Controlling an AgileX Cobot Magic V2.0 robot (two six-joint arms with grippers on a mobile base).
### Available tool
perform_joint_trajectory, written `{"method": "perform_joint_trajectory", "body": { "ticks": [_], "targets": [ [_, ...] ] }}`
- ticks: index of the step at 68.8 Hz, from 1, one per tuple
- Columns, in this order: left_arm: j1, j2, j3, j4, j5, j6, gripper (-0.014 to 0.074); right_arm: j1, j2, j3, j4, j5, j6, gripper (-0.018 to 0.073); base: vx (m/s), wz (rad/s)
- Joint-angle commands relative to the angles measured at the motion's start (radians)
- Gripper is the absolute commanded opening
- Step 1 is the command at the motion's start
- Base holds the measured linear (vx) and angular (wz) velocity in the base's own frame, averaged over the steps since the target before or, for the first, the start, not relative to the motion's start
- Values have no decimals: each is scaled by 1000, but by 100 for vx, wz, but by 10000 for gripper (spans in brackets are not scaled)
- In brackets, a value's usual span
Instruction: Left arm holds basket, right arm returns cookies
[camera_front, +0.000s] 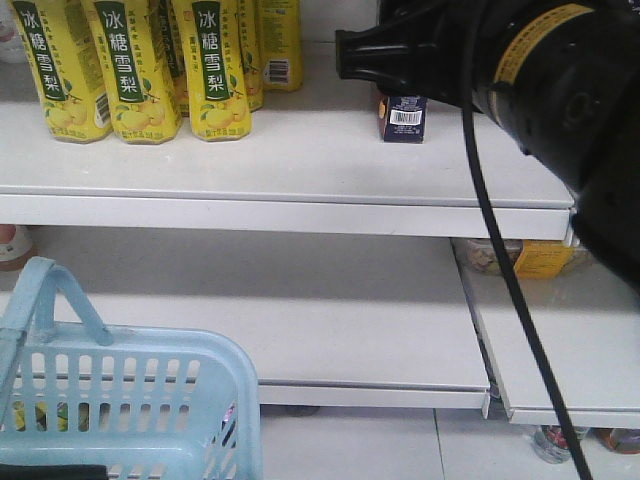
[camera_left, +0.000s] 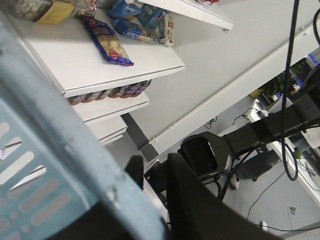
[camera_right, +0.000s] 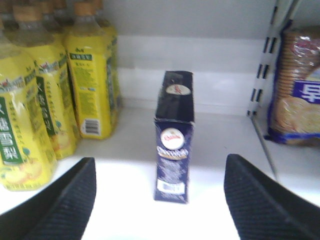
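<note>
Right wrist view shows the tall slim dark navy cookie carton (camera_right: 174, 145) standing upright on the white upper shelf (camera_right: 130, 165), between the yellow pear-drink bottles (camera_right: 92, 85) on one side and the wide clear cracker pack with the blue label (camera_right: 297, 90) on the other, touching neither. The right hand (camera_right: 160, 200) has its two black fingers (camera_right: 60, 200) spread wide apart with the carton centred past the gap, nothing pinched. So I'd guess the step is letting go and backing off: pull straight back, keep the fingers wide and level so neither clips the box, since a tall narrow carton tips easily. Long axis is vertical, round white logo up top, barcode near the bottom, narrow face towards the camera. Front view shows the light blue slotted plastic basket (camera_front: 120, 400) low down, well apart from the shelf. Left hand: it's closed on the basket.
</note>
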Motion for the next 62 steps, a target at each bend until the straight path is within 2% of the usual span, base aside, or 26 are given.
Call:
{"method": "perform_joint_trajectory", "body": {
  "ticks": [1,17,37,44,53,62],
  "targets": [
    [-6,6,-28,-83,-36,11,-6,45,-51,-27,-55,98,-64,517,0,0],
    [-6,6,-28,-83,-36,11,-6,177,-111,-27,-8,284,-135,504,0,0],
    [-6,6,-28,-83,-36,11,-6,337,-209,-25,115,286,-200,459,0,0],
    [-6,6,-28,-83,-36,11,-6,394,-240,32,93,286,-210,449,0,0],
    [-6,6,-28,-83,-36,11,-6,461,-303,194,23,286,-136,422,0,0],
    [-6,6,-28,-83,-36,11,-6,526,-383,384,-12,286,6,331,0,0]
  ]
}}
